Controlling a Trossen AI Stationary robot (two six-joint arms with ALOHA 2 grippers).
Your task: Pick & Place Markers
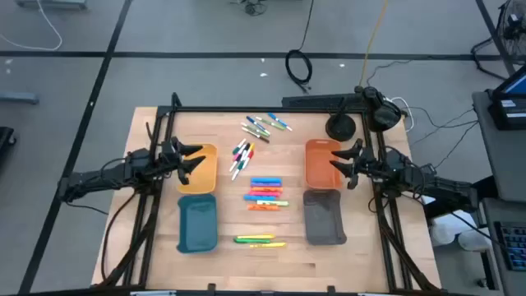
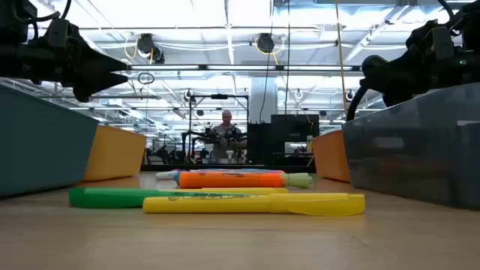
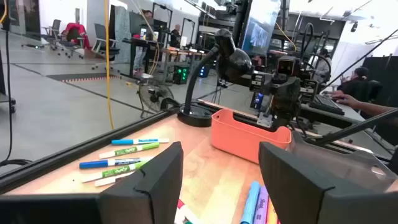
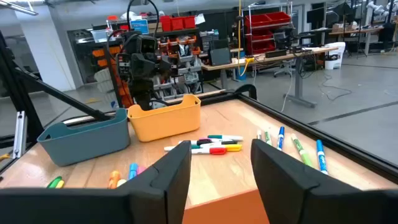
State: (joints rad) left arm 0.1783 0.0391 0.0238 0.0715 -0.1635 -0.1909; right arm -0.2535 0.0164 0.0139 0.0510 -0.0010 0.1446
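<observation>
The left gripper hovers above the yellow tray, fingers spread, empty. The right gripper hovers over the orange tray, likewise spread and empty. The markers lie in loose groups on the table between the trays. They are probably light, rigid and smooth; grip across the mid-barrel to limit rolling.

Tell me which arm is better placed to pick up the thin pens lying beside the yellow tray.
Probably the left. The left gripper hovers open over the yellow tray, right beside those thin pens. The right gripper, also open, sits across the table over the orange tray.
</observation>
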